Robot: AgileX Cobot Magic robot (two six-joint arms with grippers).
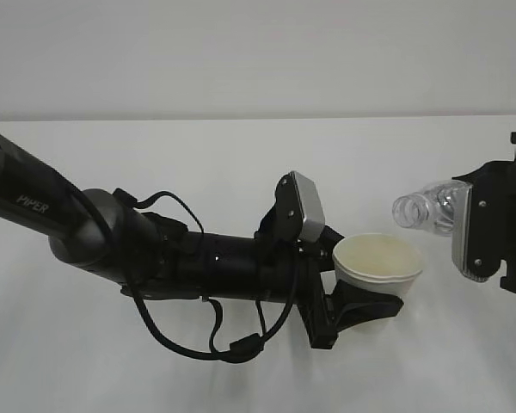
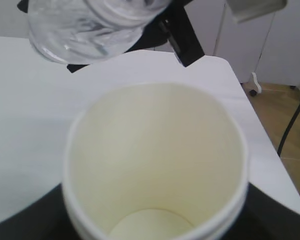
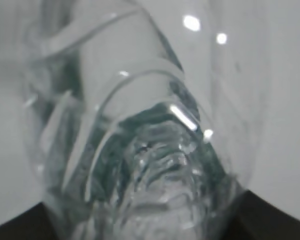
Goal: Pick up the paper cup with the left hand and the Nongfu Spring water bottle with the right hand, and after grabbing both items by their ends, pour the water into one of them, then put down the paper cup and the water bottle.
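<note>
The left gripper (image 1: 361, 301) clamps the paper cup (image 1: 378, 267) upright between its jaws as a target, while the right gripper (image 1: 490, 232) grips the bottle (image 1: 426, 208) tipped, mouth toward the cup for pouring.

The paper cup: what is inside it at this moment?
The paper cup shows only its cream inner wall and a bare pale bottom; no water is visible in it. The lowest part of the bottom is cut off by the picture edge.
</note>
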